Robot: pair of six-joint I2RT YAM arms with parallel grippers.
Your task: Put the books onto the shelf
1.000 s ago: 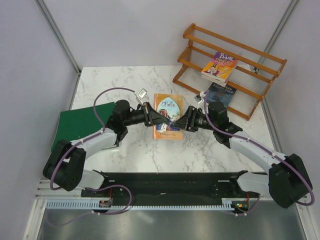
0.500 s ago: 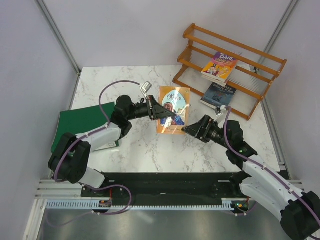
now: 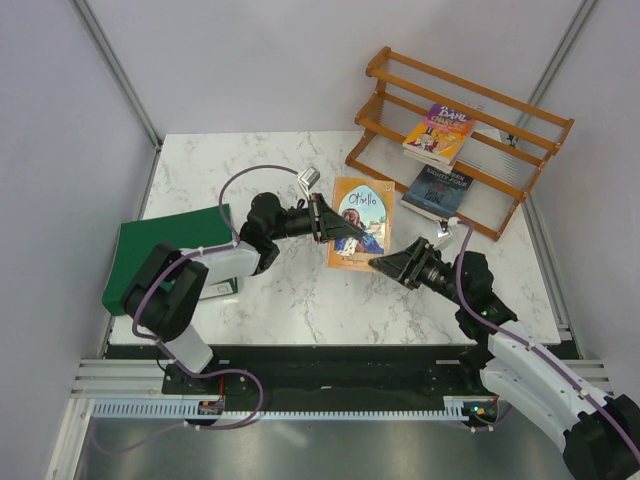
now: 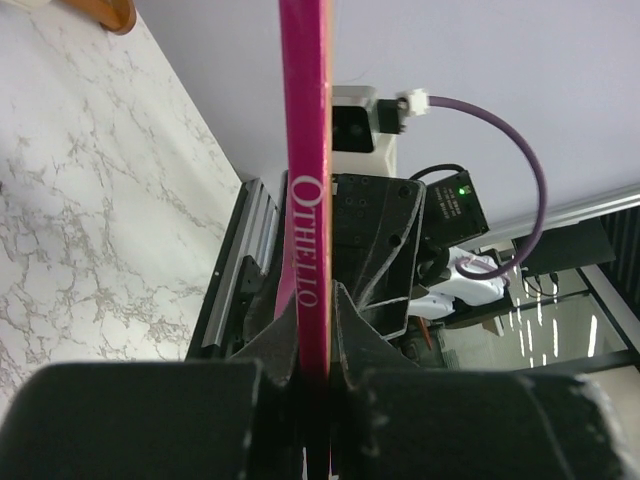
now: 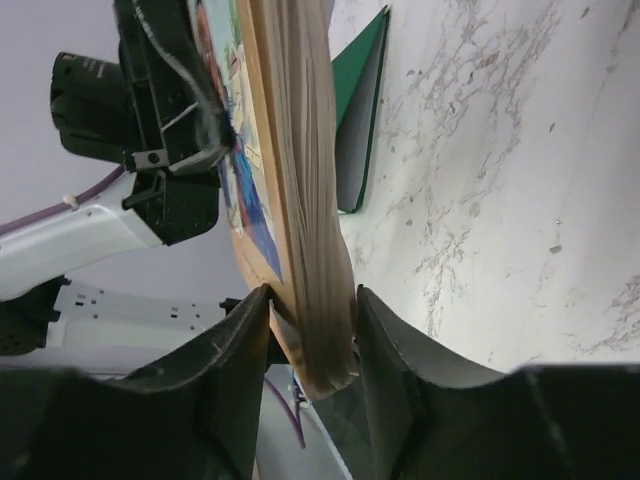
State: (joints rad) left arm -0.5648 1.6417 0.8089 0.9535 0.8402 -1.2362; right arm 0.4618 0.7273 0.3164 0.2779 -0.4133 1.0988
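Your left gripper (image 3: pixel 330 222) is clamped tight on the spine edge of the tan book (image 3: pixel 360 225), holding it tilted above the table just in front of the left end of the shelf (image 3: pixel 500 101), and not on it. Your right gripper (image 3: pixel 378 263) straddles the book's near corner on the side away from the shelf, a finger (image 5: pixel 235 350) against each face, but you cannot tell whether they pinch. The purple-and-yellow book (image 3: pixel 438 133) lies on the shelf's upper tier, the dark blue book (image 3: pixel 437 190) on the lower.
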